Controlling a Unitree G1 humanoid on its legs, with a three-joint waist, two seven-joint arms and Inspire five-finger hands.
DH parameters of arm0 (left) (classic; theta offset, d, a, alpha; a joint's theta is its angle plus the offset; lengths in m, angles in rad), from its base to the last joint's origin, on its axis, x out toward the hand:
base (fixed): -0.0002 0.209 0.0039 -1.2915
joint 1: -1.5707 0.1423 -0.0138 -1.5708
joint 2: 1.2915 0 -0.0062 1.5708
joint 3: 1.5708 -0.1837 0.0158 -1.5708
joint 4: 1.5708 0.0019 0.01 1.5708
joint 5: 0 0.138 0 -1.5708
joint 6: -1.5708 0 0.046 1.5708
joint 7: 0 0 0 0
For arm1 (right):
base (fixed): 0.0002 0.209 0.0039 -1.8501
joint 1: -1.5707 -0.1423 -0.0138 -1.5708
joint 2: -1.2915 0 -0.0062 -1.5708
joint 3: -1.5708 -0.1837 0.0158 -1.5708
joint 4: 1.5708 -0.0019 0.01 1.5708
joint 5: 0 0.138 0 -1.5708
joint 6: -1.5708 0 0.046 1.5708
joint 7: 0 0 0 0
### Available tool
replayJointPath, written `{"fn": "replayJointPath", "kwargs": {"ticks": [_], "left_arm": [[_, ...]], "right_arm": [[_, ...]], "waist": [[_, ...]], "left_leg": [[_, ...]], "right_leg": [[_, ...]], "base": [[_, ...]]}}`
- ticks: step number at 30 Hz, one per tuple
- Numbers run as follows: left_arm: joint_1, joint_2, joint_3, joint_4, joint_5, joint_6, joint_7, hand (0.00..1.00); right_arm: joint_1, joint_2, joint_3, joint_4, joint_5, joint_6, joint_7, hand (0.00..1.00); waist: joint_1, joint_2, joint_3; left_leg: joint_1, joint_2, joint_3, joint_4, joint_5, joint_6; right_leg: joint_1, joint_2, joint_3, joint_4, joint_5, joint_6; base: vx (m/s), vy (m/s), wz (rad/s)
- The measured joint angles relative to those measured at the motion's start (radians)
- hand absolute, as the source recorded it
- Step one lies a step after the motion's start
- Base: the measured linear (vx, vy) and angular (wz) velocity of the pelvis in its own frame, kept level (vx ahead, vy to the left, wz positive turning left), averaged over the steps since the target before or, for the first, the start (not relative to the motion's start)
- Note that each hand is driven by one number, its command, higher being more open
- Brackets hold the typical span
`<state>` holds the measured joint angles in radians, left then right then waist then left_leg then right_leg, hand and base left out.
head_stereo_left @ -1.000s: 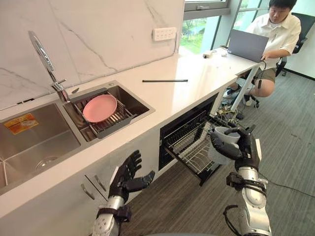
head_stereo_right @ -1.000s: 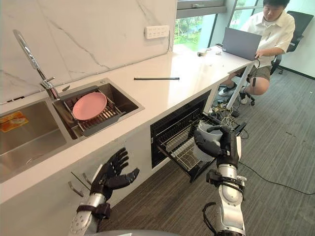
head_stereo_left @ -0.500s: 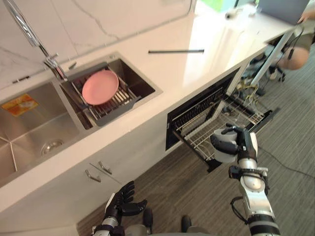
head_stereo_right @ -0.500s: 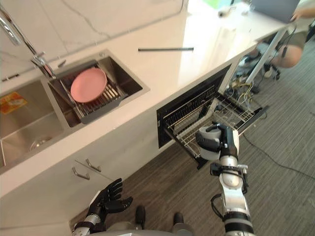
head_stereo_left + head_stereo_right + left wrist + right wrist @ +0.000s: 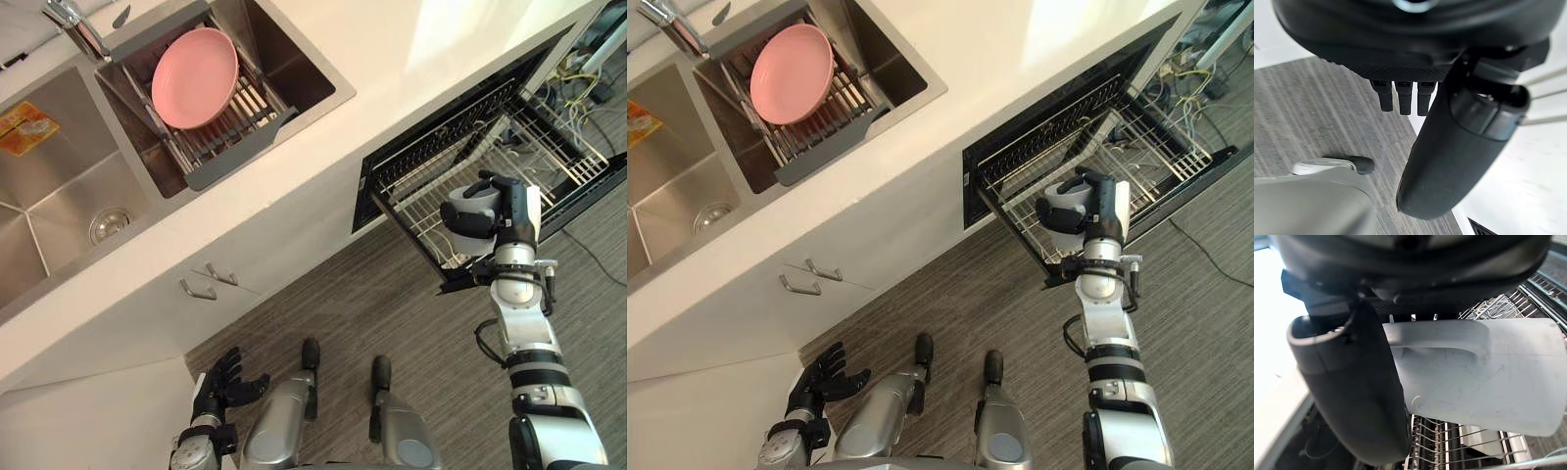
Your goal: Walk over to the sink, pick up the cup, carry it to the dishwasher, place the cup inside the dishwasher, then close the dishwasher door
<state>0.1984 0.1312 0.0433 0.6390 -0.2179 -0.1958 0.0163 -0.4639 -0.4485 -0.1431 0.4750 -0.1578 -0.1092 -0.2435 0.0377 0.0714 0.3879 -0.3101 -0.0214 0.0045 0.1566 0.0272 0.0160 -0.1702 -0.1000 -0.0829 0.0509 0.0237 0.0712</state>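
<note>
My right hand (image 5: 511, 208) is shut on a pale grey cup (image 5: 469, 227), fingers through its handle (image 5: 1437, 339). It holds the cup upright just above the front edge of the dishwasher's pulled-out wire rack (image 5: 509, 162). The cup's side (image 5: 1488, 382) fills the right wrist view, with rack wires behind it. The dishwasher (image 5: 1038, 147) stands open under the white counter (image 5: 392, 49). My left hand (image 5: 223, 375) hangs low by the floor with relaxed, spread fingers (image 5: 1400, 95), holding nothing.
A double sink (image 5: 59, 196) is set in the counter; its right basin holds a drain rack with a pink plate (image 5: 194, 76). White cabinet doors with metal handles (image 5: 206, 284) run below. Cables (image 5: 588, 59) lie past the dishwasher on the grey striped floor (image 5: 372, 304).
The camera has tilted further down, so the counter slid up the picture. My right hand still carries the cup at the rack's front edge. My left hand has dropped lower.
</note>
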Motion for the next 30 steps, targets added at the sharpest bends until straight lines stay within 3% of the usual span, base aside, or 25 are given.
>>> {"fn": "replayJointPath", "kwargs": {"ticks": [3, 15, 16, 30], "left_arm": [[-0.027, 0.0, 0.0, 0.0, -0.002, -0.009, 0.006, 0.9], [-0.083, 0.0, -0.013, 0.001, -0.032, -0.033, 0.027, 0.9], [-0.09, 0.0, -0.014, 0.002, -0.037, -0.034, 0.028, 0.9], [-0.118, -0.005, -0.031, 0.002, -0.037, -0.042, 0.035, 0.9]], "right_arm": [[-0.067, -0.049, 0.021, 0.056, -0.032, 0.008, -0.015, 0.3], [-0.195, -0.099, 0.096, 0.25, -0.081, 0.028, -0.022, 0.3], [-0.202, -0.104, 0.111, 0.265, -0.082, 0.03, -0.021, 0.9], [-0.224, -0.104, 0.105, 0.289, -0.1, 0.04, -0.028, 0.9]], "waist": [[0.0, 0.006, 0.034], [0.006, 0.01, 0.06], [0.006, 0.01, 0.061], [0.006, 0.017, 0.07]], "left_leg": [[-0.025, 0.002, -0.009, -0.001, 0.014, 0.0], [-0.083, 0.001, -0.021, -0.009, 0.038, 0.007], [-0.085, 0.001, -0.021, -0.009, 0.038, 0.007], [-0.077, 0.003, -0.02, -0.037, 0.056, 0.007]], "right_leg": [[-0.024, 0.004, -0.007, 0.003, 0.007, -0.006], [-0.08, 0.007, -0.019, 0.001, 0.015, -0.012], [-0.083, 0.008, -0.018, 0.001, 0.015, -0.012], [-0.087, 0.011, -0.012, -0.005, 0.021, -0.02]], "base": [[-0.05, 0.002, 0.07], [-0.01, -0.002, 0.02], [0.0, 0.0, 0.0], [0.0, 0.0, -0.01]]}}
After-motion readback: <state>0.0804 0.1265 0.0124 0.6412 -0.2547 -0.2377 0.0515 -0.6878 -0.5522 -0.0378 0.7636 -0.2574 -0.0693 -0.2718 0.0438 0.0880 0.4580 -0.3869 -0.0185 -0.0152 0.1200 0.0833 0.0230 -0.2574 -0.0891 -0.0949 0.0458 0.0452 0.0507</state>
